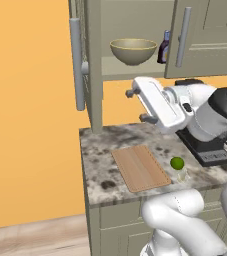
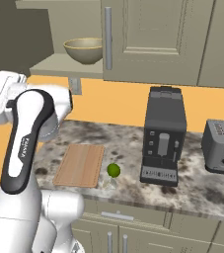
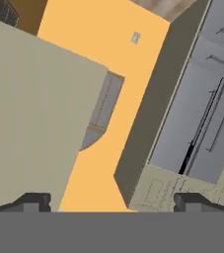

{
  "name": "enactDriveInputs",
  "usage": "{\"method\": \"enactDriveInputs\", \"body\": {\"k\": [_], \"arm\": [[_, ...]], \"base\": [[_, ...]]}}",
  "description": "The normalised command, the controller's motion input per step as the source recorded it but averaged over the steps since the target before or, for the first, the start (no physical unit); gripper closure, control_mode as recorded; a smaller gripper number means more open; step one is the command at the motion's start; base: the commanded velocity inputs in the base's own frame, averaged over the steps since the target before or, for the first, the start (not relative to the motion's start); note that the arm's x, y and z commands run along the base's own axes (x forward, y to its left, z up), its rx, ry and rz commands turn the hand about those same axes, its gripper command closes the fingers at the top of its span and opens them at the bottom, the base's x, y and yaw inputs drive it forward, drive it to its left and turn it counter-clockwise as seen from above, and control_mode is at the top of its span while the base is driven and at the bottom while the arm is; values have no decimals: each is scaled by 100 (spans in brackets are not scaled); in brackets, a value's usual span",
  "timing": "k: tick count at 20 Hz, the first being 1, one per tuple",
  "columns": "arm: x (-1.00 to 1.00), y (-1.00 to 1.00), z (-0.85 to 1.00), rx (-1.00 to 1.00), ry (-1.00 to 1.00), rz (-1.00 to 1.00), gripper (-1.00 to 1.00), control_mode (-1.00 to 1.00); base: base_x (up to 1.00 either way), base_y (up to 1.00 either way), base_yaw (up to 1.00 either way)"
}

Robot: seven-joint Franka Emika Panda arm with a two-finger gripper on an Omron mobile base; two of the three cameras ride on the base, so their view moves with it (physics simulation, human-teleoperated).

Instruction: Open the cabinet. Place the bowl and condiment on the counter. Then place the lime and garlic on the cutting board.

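gripper (image 3: 111, 201) jaws stand wide apart with nothing between them, held up off the counter below the open shelf. above it, inside the grey-olive wall cabinet (image 1: 92, 65) with its left door swung out, sits the wide round beige-olive bowl (image 1: 133, 51), the small dark bottle with purple-blue cap (image 1: 163, 48) just beside it. below the hand, on the mottled grey-and-white stone counter (image 1: 102, 172), lies the light-brown wooden cutting board (image 1: 140, 167); beside the board rest the small bright green lime (image 1: 177, 163) and the pale whitish garlic bulb (image 1: 182, 174), touching each other.
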Motion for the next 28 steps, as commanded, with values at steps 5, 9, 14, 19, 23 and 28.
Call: {"method": "enactDriveInputs", "body": {"k": [5, 9, 14, 19, 23, 28], "arm": [[-3, -20, -14, -1, -31, 8, -100, -100], [2, 2, -22, -24, 0, 0, -100, -100], [-15, -19, 0, -45, -35, -2, -100, -100], [-21, -37, 0, -39, -46, -1, -100, -100], [-5, -51, -10, -21, -33, 0, -100, -100], [0, -13, -12, -37, -22, 0, -100, -100]], "base": [[0, 0, 0], [0, 0, 0], [0, 0, 0], [0, 0, 0], [0, 0, 0], [0, 0, 0]]}}
